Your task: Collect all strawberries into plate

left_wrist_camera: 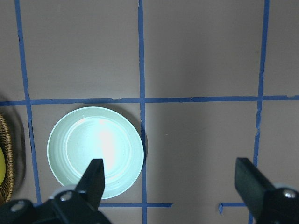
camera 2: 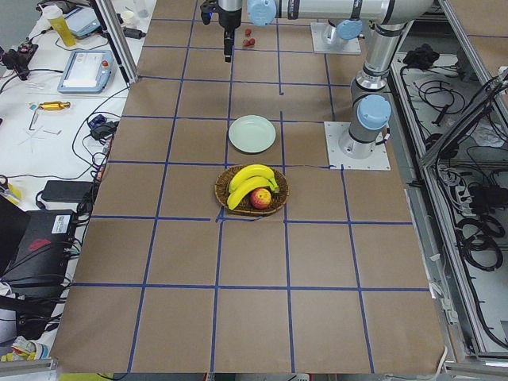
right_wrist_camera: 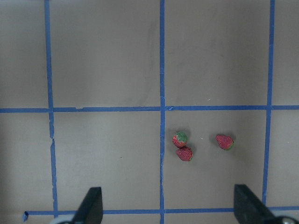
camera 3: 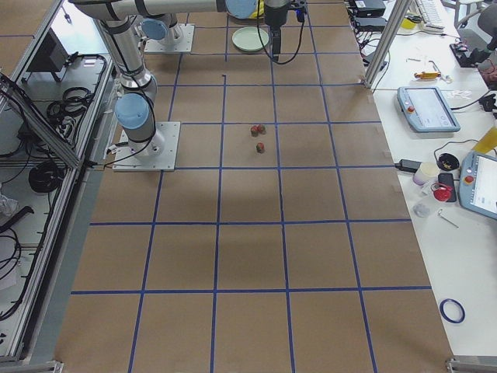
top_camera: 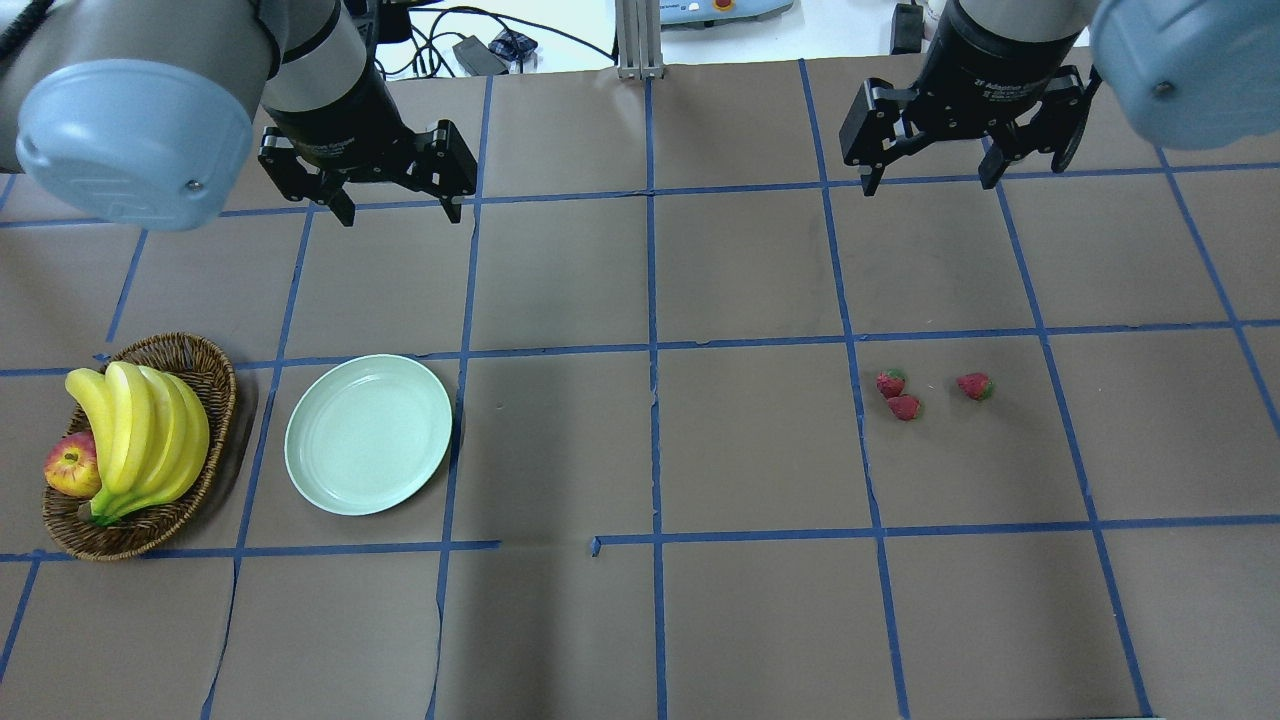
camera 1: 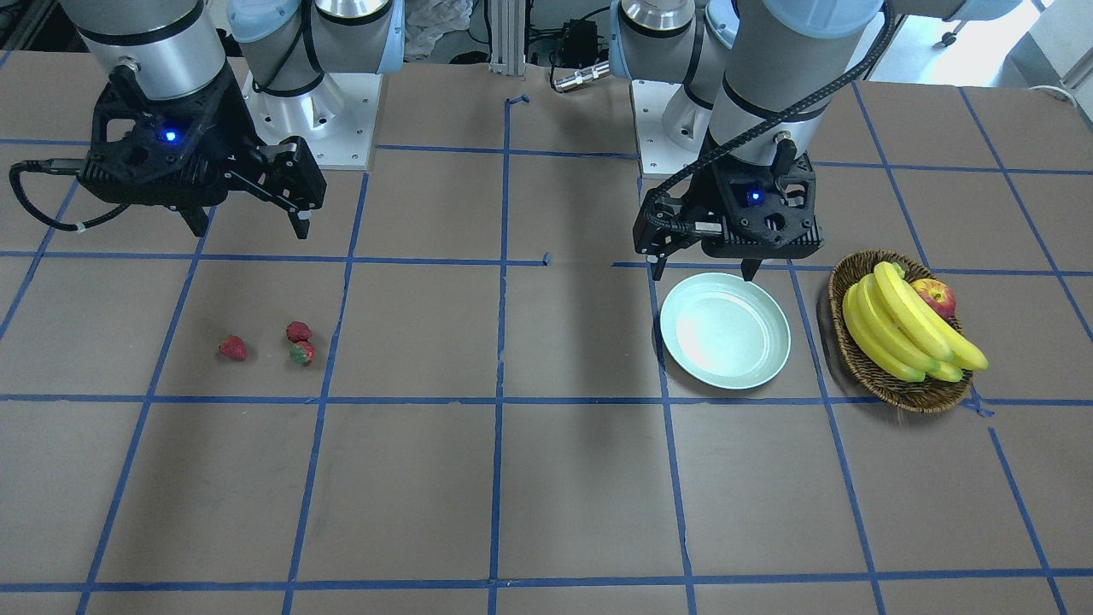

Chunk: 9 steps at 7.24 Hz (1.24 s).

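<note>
Three small red strawberries lie on the brown table: two touching (top_camera: 890,383) (top_camera: 905,407) and one apart (top_camera: 974,386). They also show in the right wrist view (right_wrist_camera: 180,139) (right_wrist_camera: 184,153) (right_wrist_camera: 224,142) and the front view (camera 1: 298,331) (camera 1: 301,353) (camera 1: 232,348). The pale mint-green plate (top_camera: 368,433) is empty; it also shows in the left wrist view (left_wrist_camera: 70,149) and the front view (camera 1: 724,330). My right gripper (top_camera: 932,170) is open and empty, high above and behind the strawberries. My left gripper (top_camera: 396,205) is open and empty, above the table behind the plate.
A brown wicker basket (top_camera: 215,385) with bananas (top_camera: 140,435) and a red-yellow apple (top_camera: 72,467) stands left of the plate. Blue tape lines grid the table. The arm bases (camera 1: 312,111) stand at the robot's edge.
</note>
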Motion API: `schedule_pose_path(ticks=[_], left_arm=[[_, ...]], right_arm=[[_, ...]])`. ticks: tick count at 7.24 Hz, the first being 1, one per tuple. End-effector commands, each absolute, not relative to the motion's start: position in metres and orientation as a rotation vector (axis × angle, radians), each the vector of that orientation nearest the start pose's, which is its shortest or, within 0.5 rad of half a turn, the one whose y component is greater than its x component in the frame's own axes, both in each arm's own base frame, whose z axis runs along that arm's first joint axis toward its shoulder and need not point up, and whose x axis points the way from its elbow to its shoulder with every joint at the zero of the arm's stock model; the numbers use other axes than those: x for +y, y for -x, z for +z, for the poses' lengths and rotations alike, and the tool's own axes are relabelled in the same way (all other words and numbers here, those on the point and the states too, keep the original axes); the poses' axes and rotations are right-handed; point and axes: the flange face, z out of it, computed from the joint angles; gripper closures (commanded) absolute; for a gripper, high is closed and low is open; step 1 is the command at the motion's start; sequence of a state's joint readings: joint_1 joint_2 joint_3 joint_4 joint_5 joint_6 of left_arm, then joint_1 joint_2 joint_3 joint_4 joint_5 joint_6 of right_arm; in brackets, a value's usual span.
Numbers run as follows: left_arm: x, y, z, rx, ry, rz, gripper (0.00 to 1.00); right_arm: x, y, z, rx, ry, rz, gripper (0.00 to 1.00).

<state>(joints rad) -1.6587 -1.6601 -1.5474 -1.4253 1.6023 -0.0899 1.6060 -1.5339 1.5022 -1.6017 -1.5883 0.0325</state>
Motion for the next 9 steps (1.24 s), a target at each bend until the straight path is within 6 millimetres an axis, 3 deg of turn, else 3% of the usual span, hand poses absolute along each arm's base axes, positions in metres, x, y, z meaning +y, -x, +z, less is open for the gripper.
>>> schedule_pose_path(ticks=[1, 9], left_arm=[[-0.5217, 0.1770, 0.4670, 3.112, 0.002, -0.112, 0.00], [-0.5227, 0.1757, 0.4727, 3.116, 0.007, -0.149, 0.00]], right_arm=[[-0.5080, -0.1501, 0.5052, 3.158, 0.006, -0.096, 0.00], [-0.5069, -0.1507, 0.4980, 3.161, 0.009, -0.069, 0.00]])
